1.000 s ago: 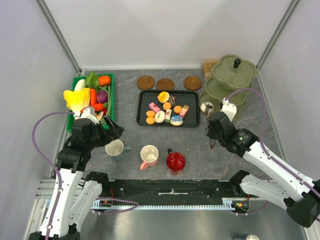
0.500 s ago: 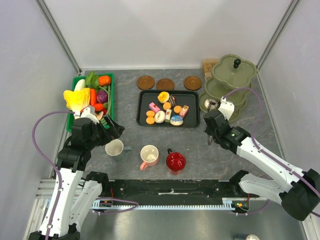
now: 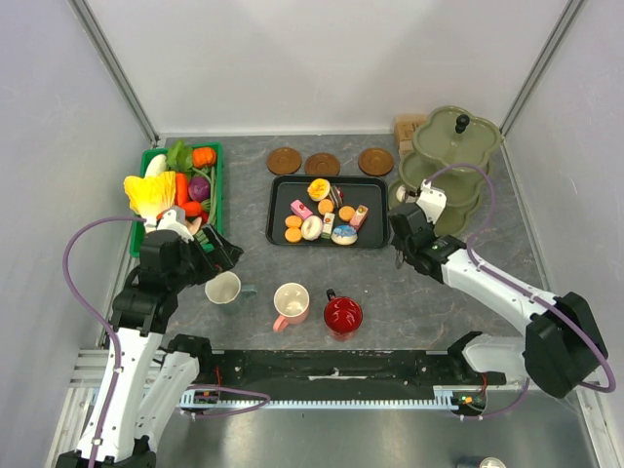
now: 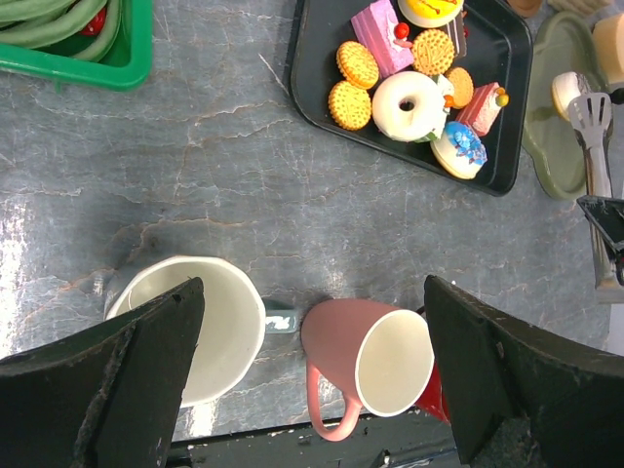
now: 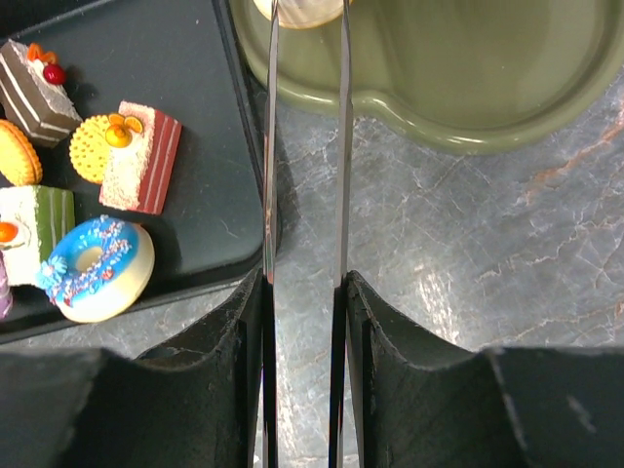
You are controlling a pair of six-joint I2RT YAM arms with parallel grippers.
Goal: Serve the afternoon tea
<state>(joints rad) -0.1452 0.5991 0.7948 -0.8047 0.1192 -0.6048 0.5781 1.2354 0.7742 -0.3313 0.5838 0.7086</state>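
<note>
One pink mug point(image 3: 292, 301) upright, handle near-left

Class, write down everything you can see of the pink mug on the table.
The pink mug looks like glossy ceramic, pink outside, cream inside, and empty. It stands upright on the grey marbled table, its loop handle pointing toward the near edge. The whitish mug stands to its left, the red mug to its right. Nothing grips it.
</note>
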